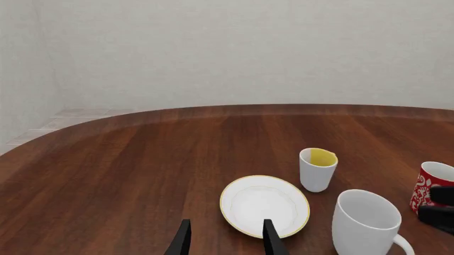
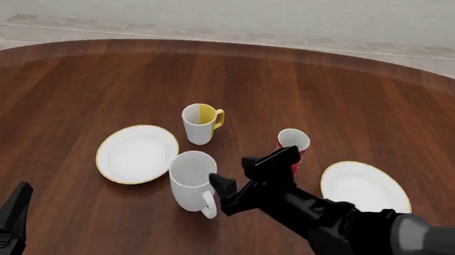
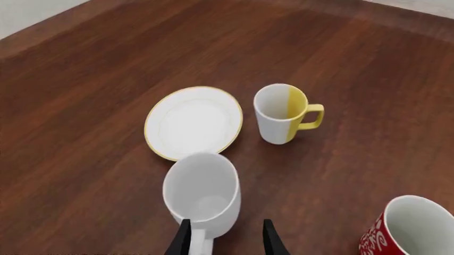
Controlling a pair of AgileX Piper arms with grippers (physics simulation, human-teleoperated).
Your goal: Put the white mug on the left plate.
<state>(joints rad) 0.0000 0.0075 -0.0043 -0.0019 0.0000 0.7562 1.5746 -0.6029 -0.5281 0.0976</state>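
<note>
The white mug point(image 2: 192, 179) stands upright on the worktop point(image 2: 77, 79), just beside the left plate point(image 2: 136, 154) on that plate's near-right side, not yet on it. The right claw point(image 2: 248, 175) is spread, its fingers flanking the mug's handle point(image 3: 201, 241) without closing on it. The left claw point(image 1: 225, 239), also spread, holds nothing near the worktop's near-left edge. Judged progress: grasp, lift and placement all remain.

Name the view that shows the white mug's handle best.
Front view: the white mug stands whole, its handle clear. Right wrist view: the right gripper partly hides it. Left wrist view crops it.
</note>
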